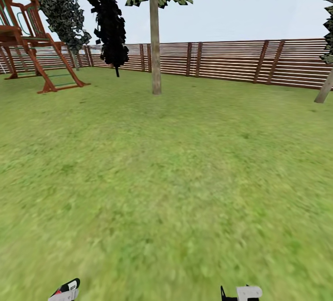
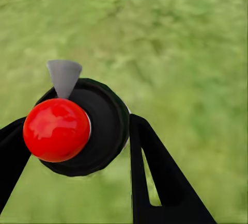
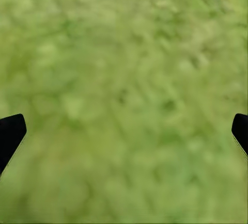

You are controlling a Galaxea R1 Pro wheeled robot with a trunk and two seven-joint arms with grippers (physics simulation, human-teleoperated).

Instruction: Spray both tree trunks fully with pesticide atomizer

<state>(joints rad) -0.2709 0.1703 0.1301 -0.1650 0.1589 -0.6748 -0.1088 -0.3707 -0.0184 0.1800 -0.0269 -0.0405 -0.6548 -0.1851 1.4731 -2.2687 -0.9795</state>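
Observation:
My left gripper is shut on the pesticide atomizer, a round black body with a glossy red knob and a grey cone nozzle, held over the grass. In the head view the left gripper and right gripper just show at the lower edge. A tall tree stands straight ahead near the fence, its bare grey-tan trunk rising to a leafy crown. The right gripper is open over the green floor, with nothing between its fingers.
A brown slat fence closes the far side of the lawn. A red wooden play frame stands at the far left, with dark conifers beside it. A leaning trunk shows at the right edge. Open grass lies between me and the tree.

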